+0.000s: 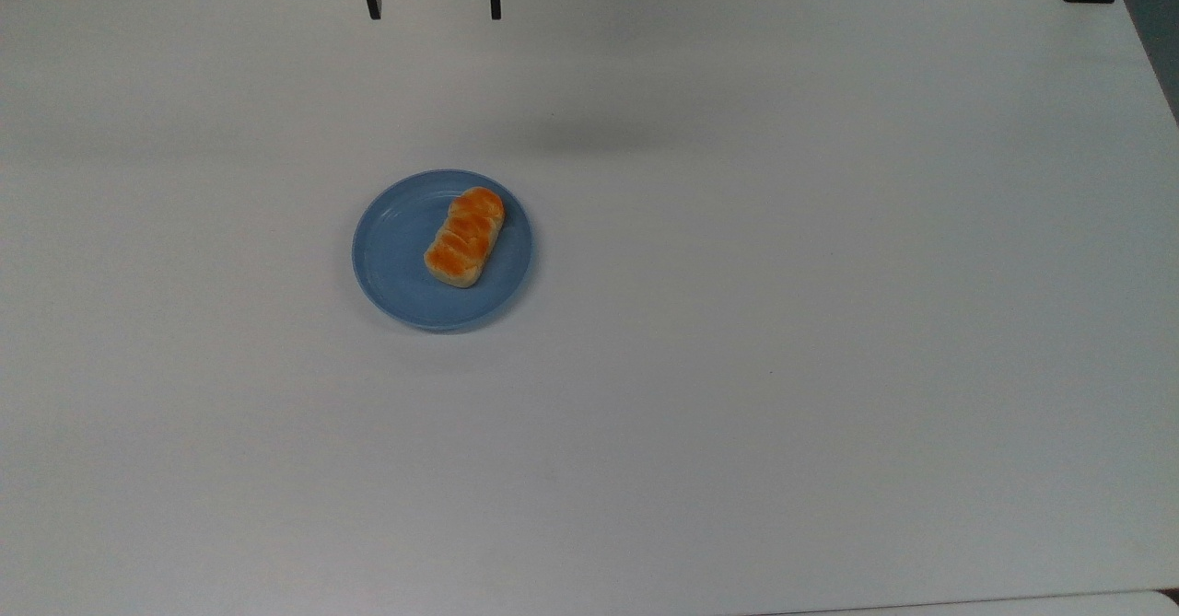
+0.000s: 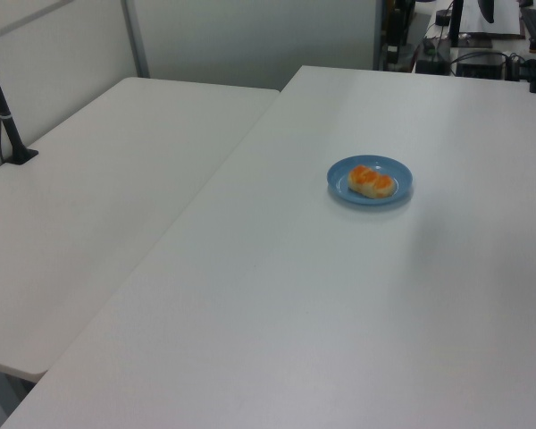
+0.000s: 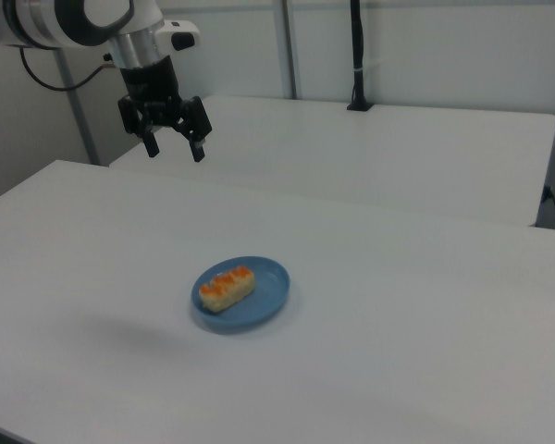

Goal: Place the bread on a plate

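Franka arm (image 3: 83, 20): glossy white rounded link casings with a dark grey joint band, and a black cable trailing behind. Gripper (image 3: 174, 148): matte black boxy body with two slim black fingers (image 1: 371, 1), below a black wrist section.
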`<action>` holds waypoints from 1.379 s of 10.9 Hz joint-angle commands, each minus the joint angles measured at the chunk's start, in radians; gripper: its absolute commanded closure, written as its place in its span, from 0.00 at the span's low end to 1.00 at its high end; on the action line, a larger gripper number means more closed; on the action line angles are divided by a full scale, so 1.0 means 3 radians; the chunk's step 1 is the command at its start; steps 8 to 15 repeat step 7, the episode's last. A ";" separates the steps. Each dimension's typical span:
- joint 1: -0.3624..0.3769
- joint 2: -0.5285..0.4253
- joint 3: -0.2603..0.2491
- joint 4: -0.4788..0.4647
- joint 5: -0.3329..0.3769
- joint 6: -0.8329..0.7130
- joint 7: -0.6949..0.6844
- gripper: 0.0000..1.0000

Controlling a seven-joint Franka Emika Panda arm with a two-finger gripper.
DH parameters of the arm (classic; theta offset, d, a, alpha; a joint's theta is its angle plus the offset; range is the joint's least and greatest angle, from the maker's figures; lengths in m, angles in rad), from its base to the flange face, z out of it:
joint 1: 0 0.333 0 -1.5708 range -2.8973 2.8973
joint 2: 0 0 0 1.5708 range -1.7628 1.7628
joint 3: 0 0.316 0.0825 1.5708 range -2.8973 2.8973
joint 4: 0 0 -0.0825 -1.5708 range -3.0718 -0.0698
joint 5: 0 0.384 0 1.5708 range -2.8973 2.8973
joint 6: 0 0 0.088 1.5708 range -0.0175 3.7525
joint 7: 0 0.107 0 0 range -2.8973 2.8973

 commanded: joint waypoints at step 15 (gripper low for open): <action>-0.0104 -0.0055 0.0051 -0.0060 0.0074 -0.0022 0.0183 0.00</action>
